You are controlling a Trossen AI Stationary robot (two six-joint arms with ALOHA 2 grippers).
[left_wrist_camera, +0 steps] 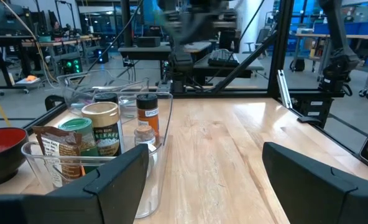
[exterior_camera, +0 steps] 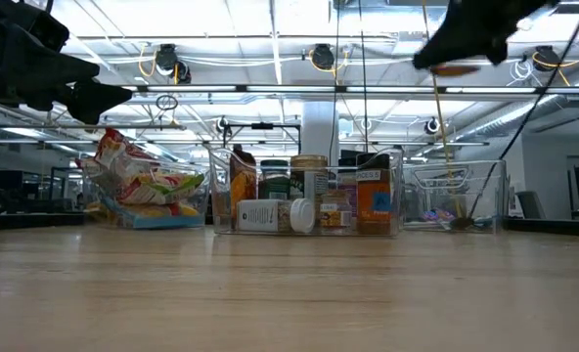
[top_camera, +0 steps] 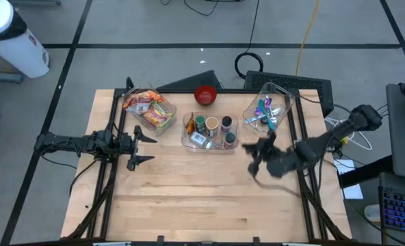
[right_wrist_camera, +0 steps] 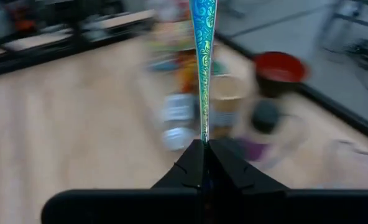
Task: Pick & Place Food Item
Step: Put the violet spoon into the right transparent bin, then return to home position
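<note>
**Right end effector carries a slim utensil above the desk**

The right end effector (right_wrist_camera: 204,146) is clenched on a thin blue-green patterned utensil (right_wrist_camera: 202,68), which sticks straight out from its fingertips, pinched only at one end. It's up off the desk (top_camera: 189,198), near the right edge, beside the middle bin (top_camera: 210,131) of jars. The risk, I'd say: such a narrow pinch lets the utensil pivot or slip mid-swing. The left end effector (top_camera: 142,147) waits released near the left edge.
</note>
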